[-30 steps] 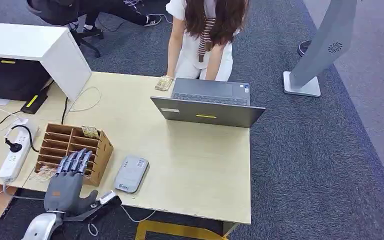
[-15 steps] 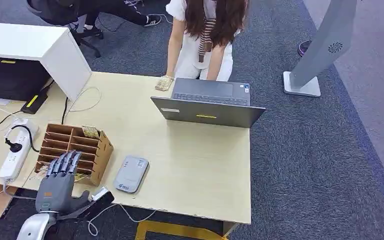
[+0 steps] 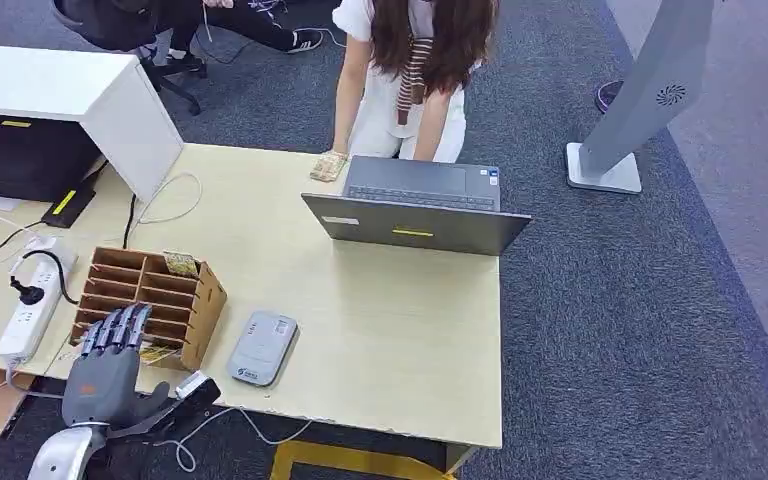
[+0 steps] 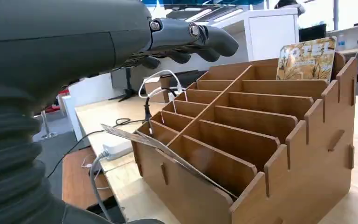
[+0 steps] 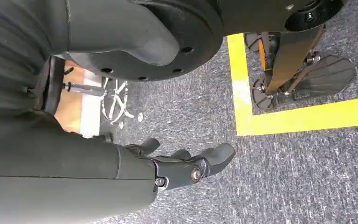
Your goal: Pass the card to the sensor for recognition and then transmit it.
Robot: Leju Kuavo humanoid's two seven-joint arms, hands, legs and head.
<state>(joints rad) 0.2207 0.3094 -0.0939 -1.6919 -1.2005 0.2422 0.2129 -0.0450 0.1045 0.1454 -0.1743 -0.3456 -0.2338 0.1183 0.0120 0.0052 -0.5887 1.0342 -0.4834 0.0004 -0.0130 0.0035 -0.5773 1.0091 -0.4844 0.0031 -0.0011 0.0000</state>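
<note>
A wooden slotted box (image 3: 165, 298) stands at the table's near left. A "HOTEL" card (image 3: 180, 264) stands upright in a far slot, and another card (image 3: 157, 352) leans in a near slot. In the left wrist view the box (image 4: 261, 135), the HOTEL card (image 4: 307, 58) and the slanting near card (image 4: 140, 140) are close. My left hand (image 3: 110, 362) hovers at the box's near end with fingers stretched out and nothing in it; its fingers (image 4: 191, 35) reach above the slots. The grey card sensor (image 3: 262, 347) lies right of the box. My right hand (image 5: 186, 165) hangs empty over the carpet.
An open laptop (image 3: 420, 212) sits at the far side with a person standing behind it; a small card-like item (image 3: 327, 166) lies by the person's hand. A power strip (image 3: 28, 305) and cables lie left of the box. A white cabinet (image 3: 70, 95) stands far left.
My left hand has drawn back toward the table's near edge and drifted left, so its fingers cover less of the box. Nothing else has moved.
</note>
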